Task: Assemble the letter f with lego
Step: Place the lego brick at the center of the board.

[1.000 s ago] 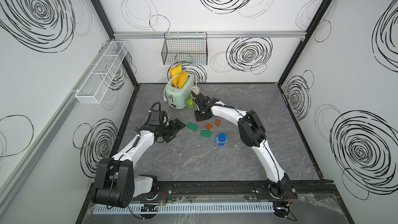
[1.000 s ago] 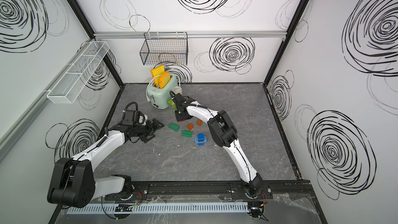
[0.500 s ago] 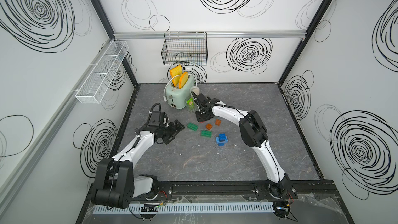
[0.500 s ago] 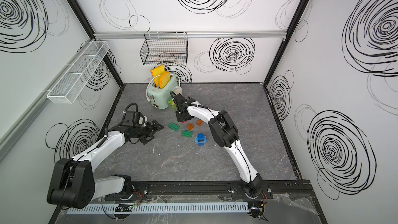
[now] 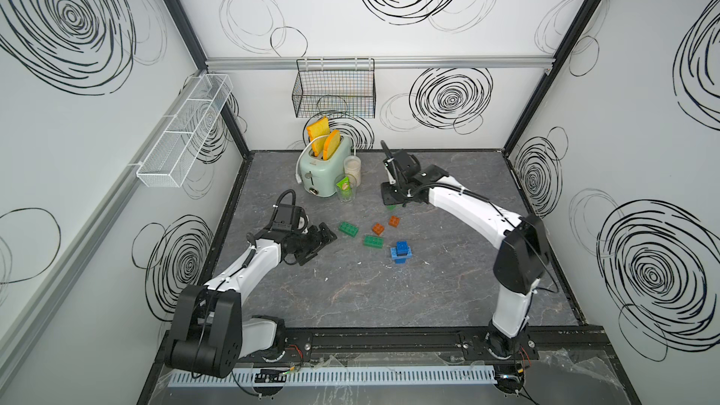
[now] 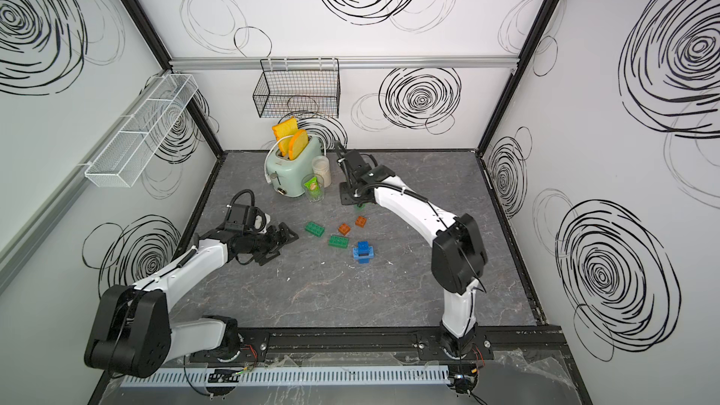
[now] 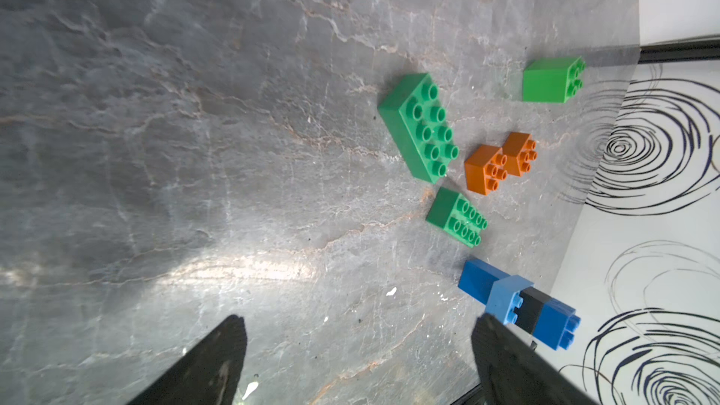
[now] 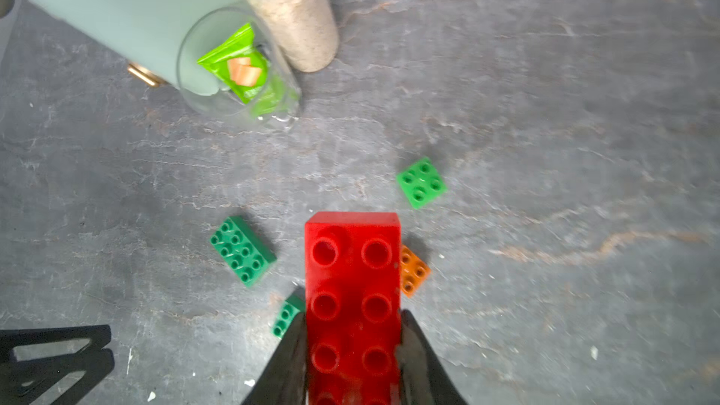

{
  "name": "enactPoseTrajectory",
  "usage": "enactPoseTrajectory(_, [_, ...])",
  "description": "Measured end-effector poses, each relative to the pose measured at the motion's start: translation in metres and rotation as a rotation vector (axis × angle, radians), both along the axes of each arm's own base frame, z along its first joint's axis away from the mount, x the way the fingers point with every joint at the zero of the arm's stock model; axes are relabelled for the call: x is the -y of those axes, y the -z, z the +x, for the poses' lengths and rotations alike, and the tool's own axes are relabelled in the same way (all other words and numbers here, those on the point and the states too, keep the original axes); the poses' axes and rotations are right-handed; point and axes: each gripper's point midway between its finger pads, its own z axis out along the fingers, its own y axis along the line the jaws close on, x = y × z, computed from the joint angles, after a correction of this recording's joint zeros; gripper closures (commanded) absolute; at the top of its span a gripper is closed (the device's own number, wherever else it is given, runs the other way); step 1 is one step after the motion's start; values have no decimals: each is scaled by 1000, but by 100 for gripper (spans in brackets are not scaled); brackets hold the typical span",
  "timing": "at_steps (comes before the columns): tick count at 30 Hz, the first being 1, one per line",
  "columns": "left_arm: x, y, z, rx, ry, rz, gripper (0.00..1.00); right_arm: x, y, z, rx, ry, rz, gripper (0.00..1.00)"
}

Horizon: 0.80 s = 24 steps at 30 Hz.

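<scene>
Snugly betw. R gripper jaws: long red lego brick.

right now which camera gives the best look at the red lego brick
The right wrist view: the red brick fills the middle, studs facing the camera, clamped between the fingers of the right gripper. In both top views the gripper's body hides it. The left wrist view does not show it.

Left arm, right arm: white shells are covering links, black housings capping joints, black cables trailing. Left pincer, right pincer: black tapered fingers showing.
</scene>
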Motion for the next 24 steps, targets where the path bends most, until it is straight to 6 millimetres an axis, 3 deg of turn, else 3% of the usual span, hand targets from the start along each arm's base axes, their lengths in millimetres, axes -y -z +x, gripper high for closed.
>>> enactPoseTrajectory(4, [12, 0, -5, 9, 56, 7, 5, 75, 35, -23, -78, 144, -45, 65])
enactPoseTrajectory(7, [19, 0, -9, 17, 97, 13, 4, 109, 76, -52, -175, 201, -92, 65])
enactPoseTrajectory(10, [28, -2, -14, 31, 147, 16, 2, 122, 110, -80, -260, 219, -118, 65])
enactPoseTrajectory(13, [42, -6, -20, 50, 215, 11, 1, 128, 127, -92, -302, 233, -117, 65])
enactPoseTrajectory(19, [72, -14, -36, 76, 348, -11, 1, 134, 136, -86, -302, 271, -64, 64])
enactPoseTrajectory(24, [74, -11, -39, 70, 354, -20, 1, 136, 141, -80, -298, 291, -36, 60])
